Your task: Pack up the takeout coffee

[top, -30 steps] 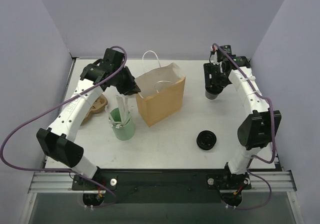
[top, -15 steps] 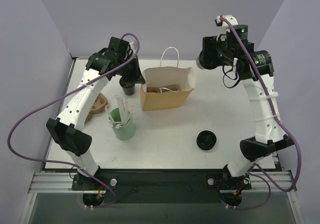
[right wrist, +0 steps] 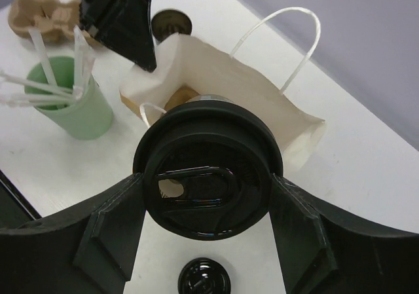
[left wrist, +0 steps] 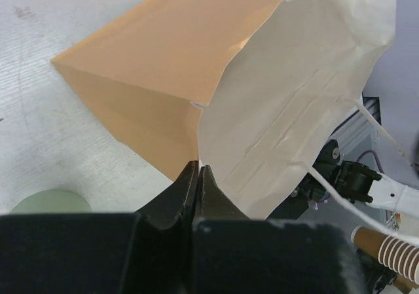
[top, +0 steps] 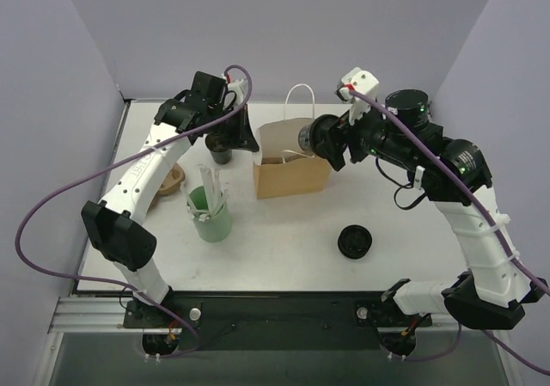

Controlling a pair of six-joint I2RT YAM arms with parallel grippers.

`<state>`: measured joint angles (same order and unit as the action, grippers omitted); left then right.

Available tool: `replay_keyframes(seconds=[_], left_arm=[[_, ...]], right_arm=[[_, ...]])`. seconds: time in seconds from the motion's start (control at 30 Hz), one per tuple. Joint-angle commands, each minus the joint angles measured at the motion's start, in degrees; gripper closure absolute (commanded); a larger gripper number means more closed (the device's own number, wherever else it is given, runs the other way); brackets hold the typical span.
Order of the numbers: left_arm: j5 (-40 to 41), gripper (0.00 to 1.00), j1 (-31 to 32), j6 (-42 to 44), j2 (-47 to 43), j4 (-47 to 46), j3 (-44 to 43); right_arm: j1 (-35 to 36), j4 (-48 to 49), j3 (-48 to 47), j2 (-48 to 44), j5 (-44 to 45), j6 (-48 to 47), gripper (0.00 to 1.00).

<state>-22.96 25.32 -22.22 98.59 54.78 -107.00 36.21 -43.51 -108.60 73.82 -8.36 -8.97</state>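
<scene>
The takeout coffee (top: 308,135) is a small black cup with a black lid (right wrist: 208,156), lying tilted on its side between the fingers of my right gripper (top: 322,141). It hangs over the open mouth of the brown paper bag (top: 292,171). In the right wrist view the right gripper (right wrist: 208,196) has a finger on each side of the lid. My left gripper (top: 249,143) is shut on the bag's left rim. Seen from the left wrist, its fingertips (left wrist: 198,169) meet at the edge of the bag (left wrist: 157,65). The bag's white lining (right wrist: 222,78) shows below the cup.
Left of the bag stands another black cup (top: 221,151) with a brownish inside. A green cup (top: 210,218) holding white stirrers is nearer the front left. A cardboard cup carrier (top: 169,182) lies at the left edge. A flat black lid (top: 354,242) rests front right.
The right arm has swung the cup from the far right of the table over to the bag's mouth. The left gripper has shut on the bag's rim, and the bag has shifted right.
</scene>
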Motion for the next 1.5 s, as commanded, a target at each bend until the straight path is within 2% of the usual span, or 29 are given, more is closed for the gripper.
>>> replay_keyframes(seconds=[0.0,0.33,0.47,0.57,0.6,0.73,0.77,1.0,1.3,1.47], left_arm=[[-6.74,1.0,0.69,2.27,-1.12,-6.71,-0.92],[-11.23,1.0,1.31,6.31,-3.31,-11.18,3.2],[-10.97,1.0,1.31,6.84,-3.84,-12.15,3.2],[-10.53,1.0,1.4,6.31,-6.29,-16.19,6.97],[-10.35,1.0,1.48,5.96,-8.65,-18.03,10.9],[-9.65,1.0,1.57,3.5,-14.03,-30.32,21.1],[-9.65,1.0,1.49,3.5,-14.47,-30.87,21.91],[-9.03,1.0,2.45,6.13,-16.22,-28.33,23.85],[-10.35,1.0,2.89,6.57,-19.13,-28.94,29.65],[-9.56,1.0,2.8,7.36,-19.66,-28.33,30.45]], right_arm=[[2.28,2.46,4.17,0.97,2.54,-5.43,0.42],[4.57,2.55,6.9,1.5,8.18,-12.55,0.42],[5.62,2.81,16.36,-0.69,11.16,-14.14,0.43],[7.55,3.95,21.66,-3.76,12.66,-13.44,0.43],[8.17,4.39,24.8,-5.25,13.1,-13.35,0.43],[10.72,4.57,28.35,-7.29,14.68,-12.47,0.43],[11.42,4.66,28.7,-7.72,15.04,-12.47,0.43],[14.86,5.88,30.81,-6.33,16.97,-12.39,0.45],[15.3,20.11,33.27,-0.26,16.54,-16.6,0.46],[15.12,24.78,34.76,3.25,13.73,-17.39,0.45]])
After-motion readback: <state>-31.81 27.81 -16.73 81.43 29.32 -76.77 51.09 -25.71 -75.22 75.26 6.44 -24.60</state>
